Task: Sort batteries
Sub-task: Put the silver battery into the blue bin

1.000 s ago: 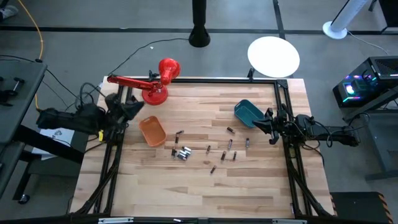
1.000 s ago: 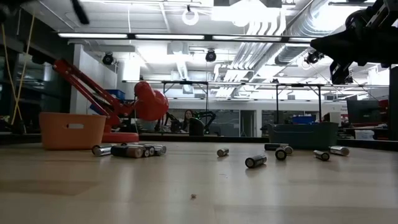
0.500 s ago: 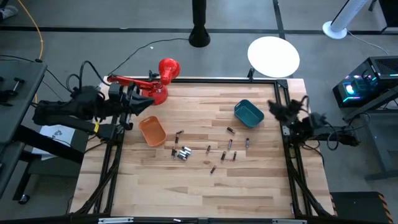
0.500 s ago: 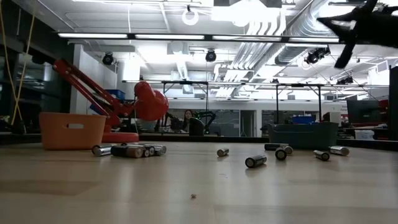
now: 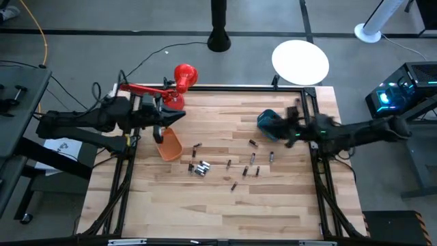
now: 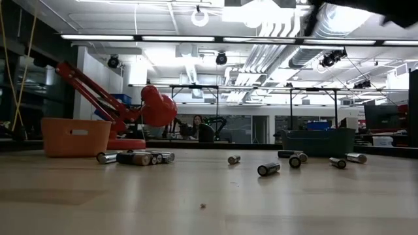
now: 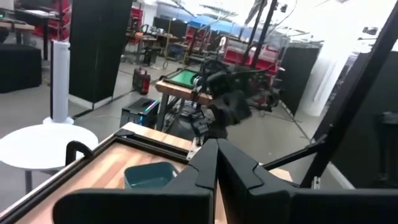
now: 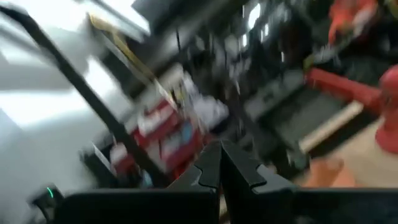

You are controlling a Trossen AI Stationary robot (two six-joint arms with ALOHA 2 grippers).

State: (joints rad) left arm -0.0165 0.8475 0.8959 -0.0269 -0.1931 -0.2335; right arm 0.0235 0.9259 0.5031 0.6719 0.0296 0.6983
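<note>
1. The high view is evenly lit from above; the wooden table (image 5: 225,198) looks bright and shadows on it are soft and short.
2. The right arm (image 5: 355,133) is smeared by motion blur there, so its outline is unclear.
3. In the low view, ceiling light strips (image 6: 176,37) give strong glare, and the near table surface is out of focus.
4. The right wrist view is heavily blurred everywhere beyond the jaws.
5. The left wrist view is sharper, with a bright, washed-out background.

Right gripper (image 8: 219,163) sits with both dark fingers pressed together, tips meeting. Beyond it, all smeared: a red lamp arm (image 8: 339,84) and an orange bin (image 8: 323,171).
</note>
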